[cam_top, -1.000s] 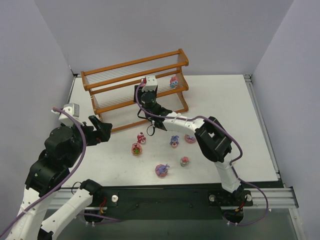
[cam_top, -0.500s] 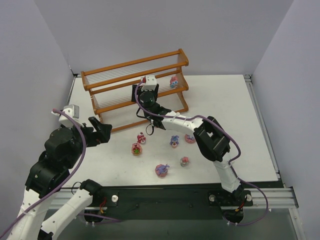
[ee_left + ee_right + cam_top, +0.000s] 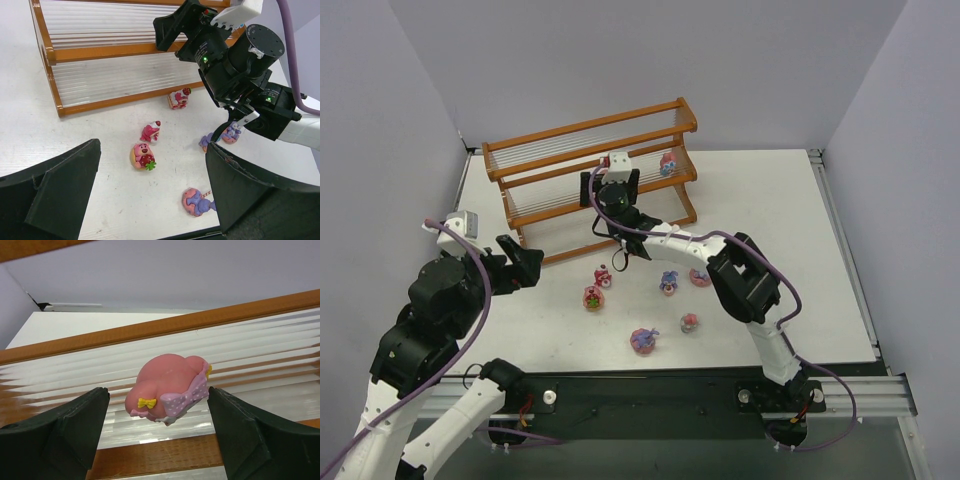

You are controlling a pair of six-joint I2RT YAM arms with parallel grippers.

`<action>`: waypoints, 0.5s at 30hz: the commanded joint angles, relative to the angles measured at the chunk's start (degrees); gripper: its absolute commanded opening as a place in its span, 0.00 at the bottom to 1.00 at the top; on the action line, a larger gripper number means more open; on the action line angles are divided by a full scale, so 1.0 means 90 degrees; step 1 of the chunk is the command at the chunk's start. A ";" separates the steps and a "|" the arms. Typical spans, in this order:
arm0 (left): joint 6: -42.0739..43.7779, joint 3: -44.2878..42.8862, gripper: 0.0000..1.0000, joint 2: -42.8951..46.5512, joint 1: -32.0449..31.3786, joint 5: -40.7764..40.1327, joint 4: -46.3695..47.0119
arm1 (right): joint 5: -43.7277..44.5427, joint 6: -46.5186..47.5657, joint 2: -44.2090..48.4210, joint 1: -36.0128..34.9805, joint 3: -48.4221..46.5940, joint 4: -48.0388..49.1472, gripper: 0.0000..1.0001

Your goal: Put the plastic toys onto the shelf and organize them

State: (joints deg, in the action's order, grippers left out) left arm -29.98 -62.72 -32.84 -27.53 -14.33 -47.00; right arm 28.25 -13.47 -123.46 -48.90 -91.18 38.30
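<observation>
Two released claws: the right claw (image 3: 157,399) straddles a pink toy (image 3: 167,382) resting on the shelf (image 3: 150,329), the left claw (image 3: 153,147) hangs empty.

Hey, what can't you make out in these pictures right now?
- Top view: the pink toy at the right gripper is hidden under that wrist.
- Right wrist view: the pink toy's face is turned away.
- Left wrist view: the right arm partly covers a purple toy; the frame edge cuts off the shelf top.
- Top view: the other shelved toy is too small for detail.
</observation>
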 commanded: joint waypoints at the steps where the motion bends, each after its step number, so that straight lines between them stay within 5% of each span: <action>1: 0.0001 -0.0053 0.96 0.0055 0.0041 0.0000 0.0037 | 0.0054 0.0003 0.0406 -0.0103 -0.0084 0.0080 0.86; 15: -0.0038 -0.0063 0.96 0.0104 0.0041 -0.0019 -0.0051 | 0.0211 -0.0133 0.1636 -0.0142 0.0286 -0.0847 0.95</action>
State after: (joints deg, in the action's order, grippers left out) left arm -29.98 -62.72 -32.58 -27.53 -14.33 -47.09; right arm 28.38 -13.43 -117.38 -49.93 -89.86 32.75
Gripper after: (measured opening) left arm 0.959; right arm 0.944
